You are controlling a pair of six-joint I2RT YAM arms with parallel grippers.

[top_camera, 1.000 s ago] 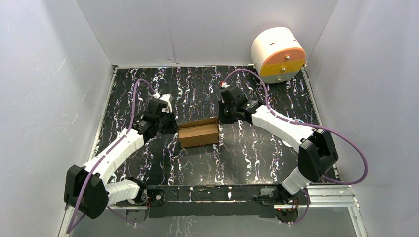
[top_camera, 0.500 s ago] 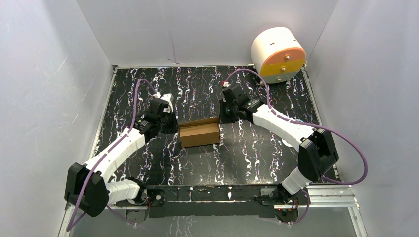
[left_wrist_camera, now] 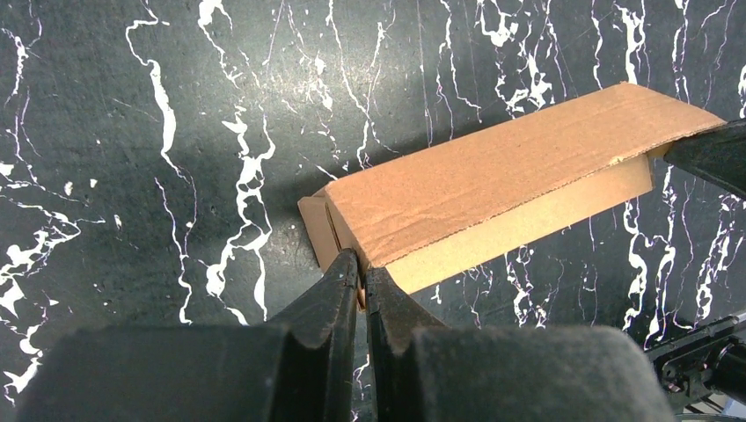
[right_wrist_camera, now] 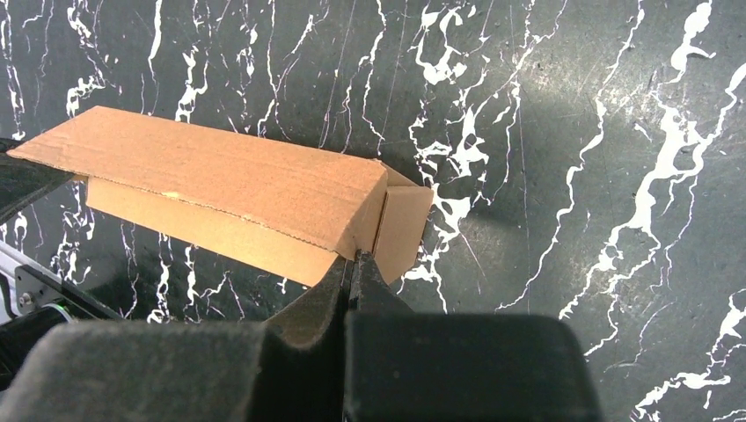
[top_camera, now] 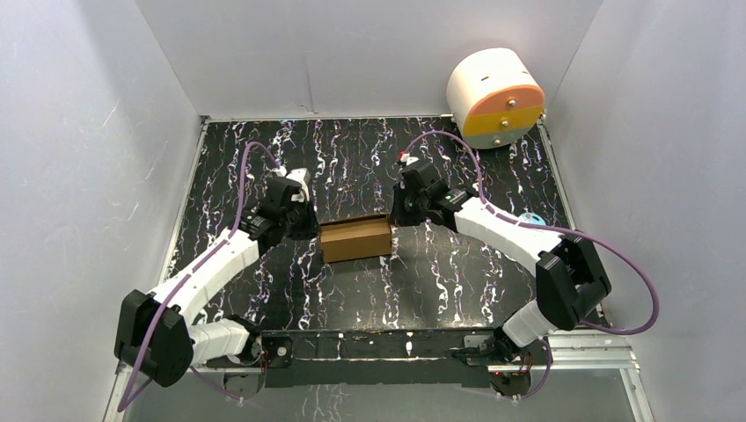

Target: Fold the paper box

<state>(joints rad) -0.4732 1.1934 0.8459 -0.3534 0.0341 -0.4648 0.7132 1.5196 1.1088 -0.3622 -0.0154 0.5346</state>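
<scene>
Left wrist cam: left gripper (left_wrist_camera: pixel 361 266) closed, tips butting the 9 o'clock end of the paper box (left_wrist_camera: pixel 493 185); right gripper (right_wrist_camera: pixel 356 261), closed too, pushes at 3 o'clock. Guessing they're sandwiching it mid table (top_camera: pixel 457 272) to tuck end flaps.

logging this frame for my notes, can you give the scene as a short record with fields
paper box: brown cardboard, formed into a long carton, lying on the table
left claw: shut, tips against the box's left end, by its flap
right claw: shut, tips against the box's right end, by its flap
held: cannot tell whether either claw pinches cardboard
white cylinder: far right corner, orange-and-yellow face, apart from the box
</scene>
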